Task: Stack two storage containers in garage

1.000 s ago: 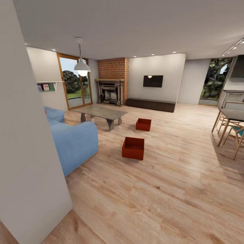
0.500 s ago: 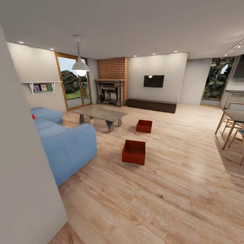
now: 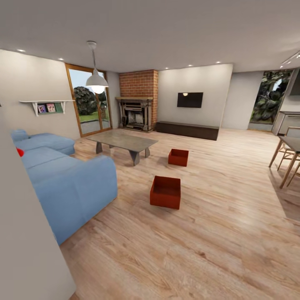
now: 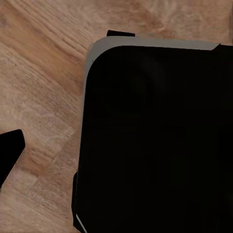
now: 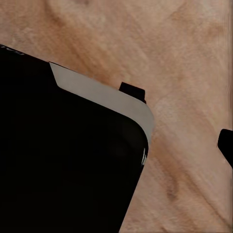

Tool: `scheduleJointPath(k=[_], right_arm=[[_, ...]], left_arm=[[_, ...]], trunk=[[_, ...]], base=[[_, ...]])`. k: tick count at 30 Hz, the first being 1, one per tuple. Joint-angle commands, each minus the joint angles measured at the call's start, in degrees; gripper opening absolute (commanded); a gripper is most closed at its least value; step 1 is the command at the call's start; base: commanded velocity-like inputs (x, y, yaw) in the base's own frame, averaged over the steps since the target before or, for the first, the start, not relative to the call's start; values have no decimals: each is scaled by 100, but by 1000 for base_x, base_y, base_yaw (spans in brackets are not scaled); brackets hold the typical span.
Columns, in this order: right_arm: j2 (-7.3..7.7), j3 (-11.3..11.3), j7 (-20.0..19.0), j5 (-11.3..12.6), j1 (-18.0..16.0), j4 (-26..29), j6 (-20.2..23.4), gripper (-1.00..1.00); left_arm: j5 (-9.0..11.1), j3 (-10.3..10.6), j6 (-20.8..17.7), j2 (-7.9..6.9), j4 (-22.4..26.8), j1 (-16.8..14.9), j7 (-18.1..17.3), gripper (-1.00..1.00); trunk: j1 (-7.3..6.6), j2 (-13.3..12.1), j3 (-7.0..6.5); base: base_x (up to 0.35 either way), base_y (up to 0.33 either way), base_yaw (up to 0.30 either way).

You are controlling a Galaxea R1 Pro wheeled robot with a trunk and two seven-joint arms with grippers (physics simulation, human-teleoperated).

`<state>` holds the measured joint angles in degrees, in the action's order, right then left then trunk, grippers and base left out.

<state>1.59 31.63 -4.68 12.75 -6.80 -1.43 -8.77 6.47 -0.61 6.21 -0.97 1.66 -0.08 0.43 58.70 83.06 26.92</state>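
Two red-orange lidless storage containers stand on the light wood-plank flooring of the living room. The nearer container [image 3: 166, 192] is mid-room, to the right of the blue sofa. The farther container [image 3: 178, 157] sits beyond it, just right of the low grey table [image 3: 123, 141]. The two stand apart, both upright and empty. In the left wrist view a dark finger tip [image 4: 9, 155] shows at the picture's edge beside the robot's black base [image 4: 155, 141], above wood planks. The right wrist view likewise has a dark finger tip [image 5: 226, 145] beside the black base [image 5: 63, 160].
A blue sofa [image 3: 62, 179] fills the left side, and a grey wall corner [image 3: 25, 250] is close at the near left. A brick fireplace [image 3: 136, 112] and long dark cabinet [image 3: 187, 129] line the far wall. Wooden chairs and a table [image 3: 289, 158] stand at the right.
The whole head view has shifted: the near wall corner covers less of the left, more sofa shows, and the containers look slightly closer. The containers themselves have not moved.
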Motion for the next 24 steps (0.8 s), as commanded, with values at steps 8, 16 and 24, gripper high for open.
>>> scheduleJointPath(k=[8,16,24], right_arm=[[-1,36,-33,61,-6,-15,-29,100],[5,36,-34,70,-6,-15,-29,100],[8,33,-33,83,-6,-15,-36,100]], left_arm=[[47,-1,12,1,1,-1,1,100],[47,-1,12,1,1,-1,1,100],[47,-1,12,1,1,-1,1,100]], trunk=[[3,2,5],[3,2,5],[3,2,5]], base=[[323,0,0],[323,0,0],[323,0,0]])
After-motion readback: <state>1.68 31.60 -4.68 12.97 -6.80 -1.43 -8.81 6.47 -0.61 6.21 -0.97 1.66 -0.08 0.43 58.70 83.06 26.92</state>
